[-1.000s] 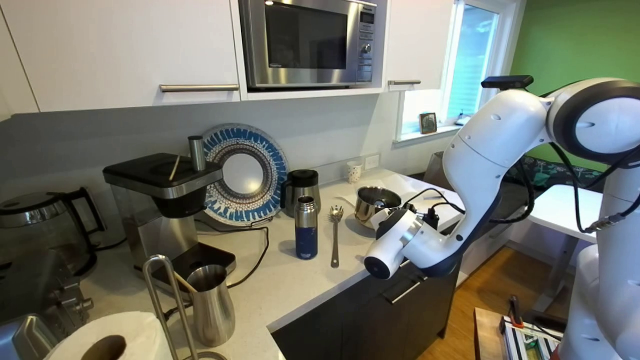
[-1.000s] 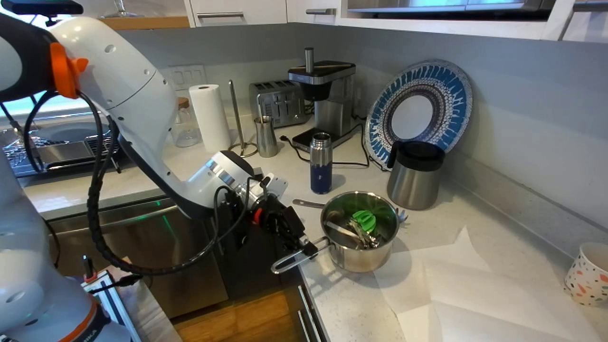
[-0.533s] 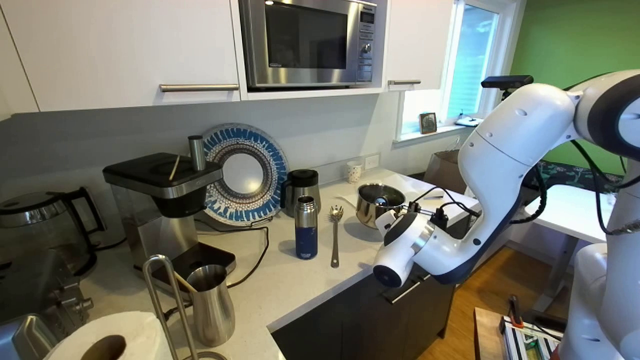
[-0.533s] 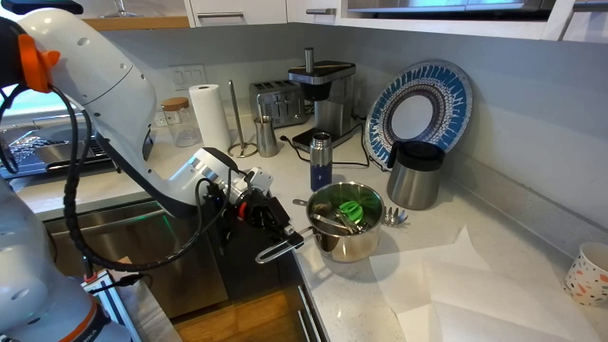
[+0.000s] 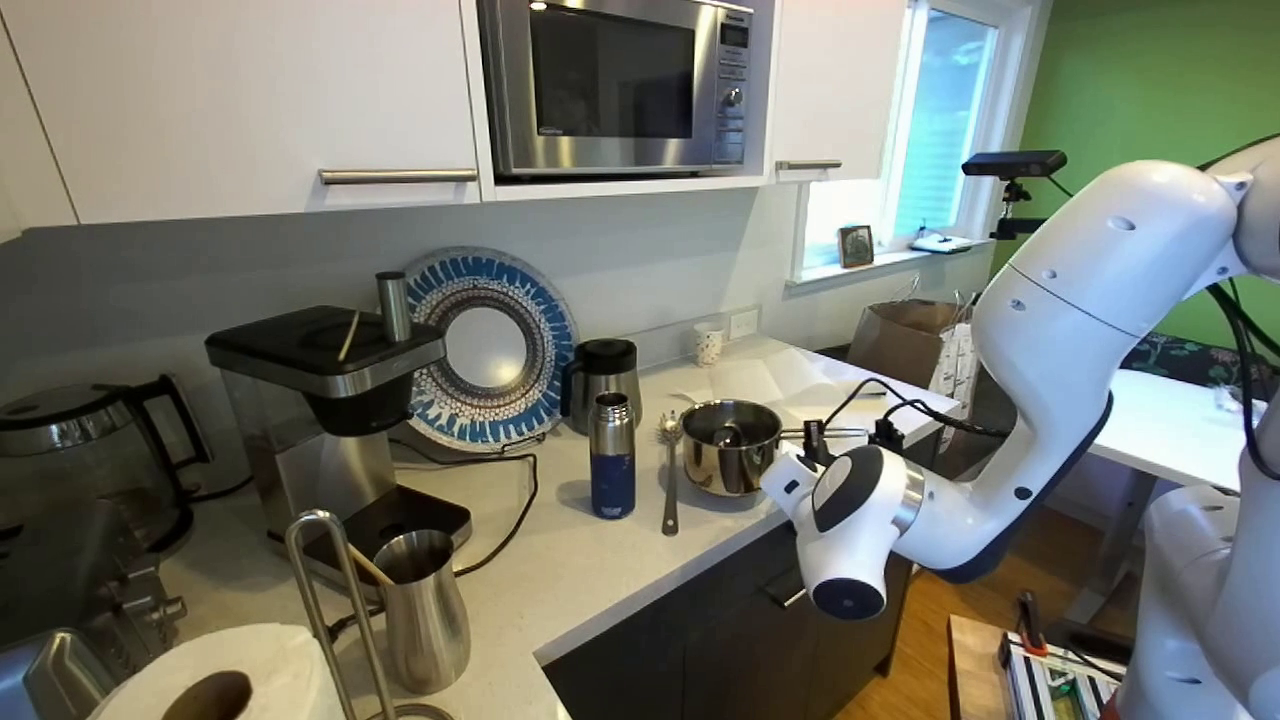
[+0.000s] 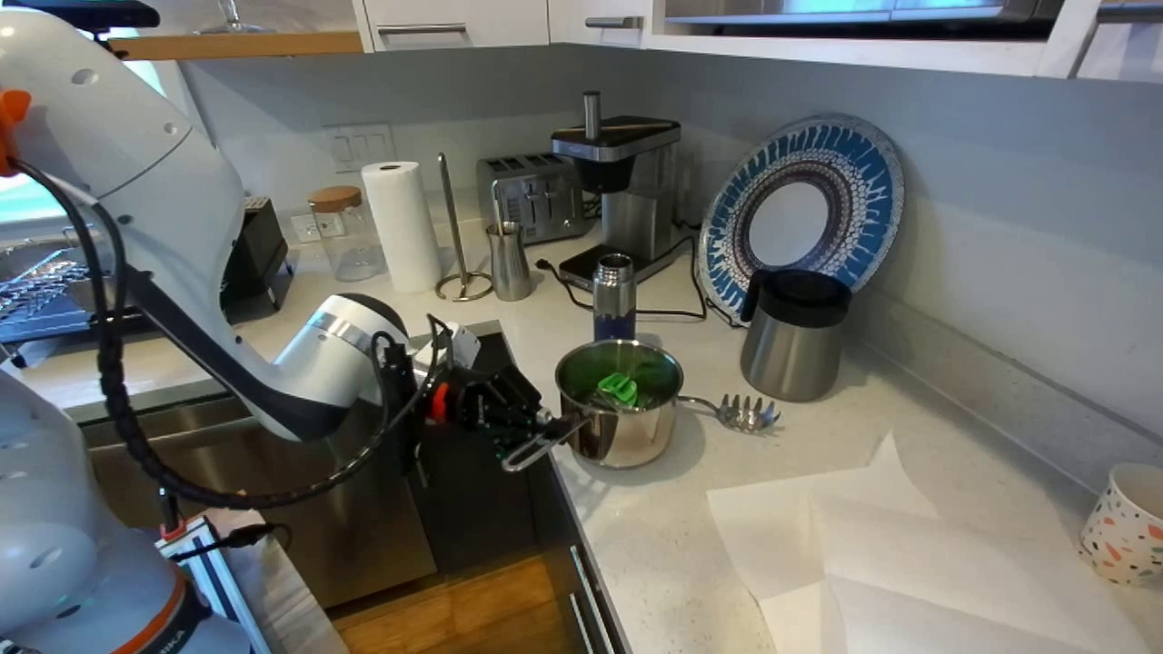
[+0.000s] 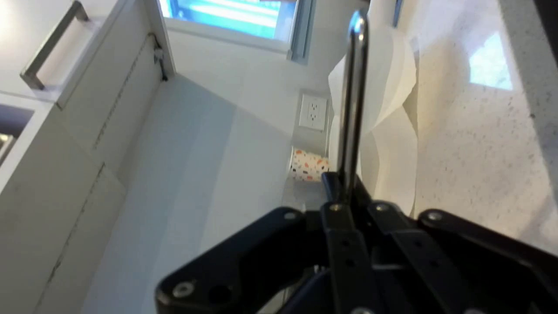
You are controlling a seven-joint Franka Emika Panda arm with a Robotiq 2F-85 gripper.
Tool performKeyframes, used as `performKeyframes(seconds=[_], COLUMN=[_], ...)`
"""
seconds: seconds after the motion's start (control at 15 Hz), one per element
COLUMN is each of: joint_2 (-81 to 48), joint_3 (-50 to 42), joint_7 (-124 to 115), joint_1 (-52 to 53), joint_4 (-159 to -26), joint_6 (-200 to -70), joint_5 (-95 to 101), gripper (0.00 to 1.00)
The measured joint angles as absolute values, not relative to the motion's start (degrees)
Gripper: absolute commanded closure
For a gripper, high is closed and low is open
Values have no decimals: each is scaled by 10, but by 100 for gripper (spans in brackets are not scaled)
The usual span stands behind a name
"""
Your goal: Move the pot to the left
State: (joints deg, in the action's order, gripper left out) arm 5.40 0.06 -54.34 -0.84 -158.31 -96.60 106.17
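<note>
Steel pot, its handle pinched by the gripper, could knock the pasta spoon or bottle if carried left too low.

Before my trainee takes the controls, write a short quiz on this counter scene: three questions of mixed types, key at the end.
1. True or false: the gripper is closed on the pot handle.
2. Multiple choice: the bright item inside the pot is A) orange, B) green, C) purple.
3. Fill in the blank: near the wall outlet stands a speckled ____.

Key: 1. True. 2. B. 3. Cup.
</note>
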Motion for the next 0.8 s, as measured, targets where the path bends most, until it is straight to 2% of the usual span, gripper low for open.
performKeyframes(seconds=[0.33,0.4,0.47,0.8], joint_2=[65,71,79,96], joint_3=[-11,-16,-22,-33], joint_7=[-539,-539,-539,-537], joint_1=[-10,-11,-13,-15], joint_4=[-1569,-1570,-1572,-1580], joint_6=[-1069,-1090,-1107,-1128], joint_5=[1192,1211,1225,1236], gripper=[99,94,94,94])
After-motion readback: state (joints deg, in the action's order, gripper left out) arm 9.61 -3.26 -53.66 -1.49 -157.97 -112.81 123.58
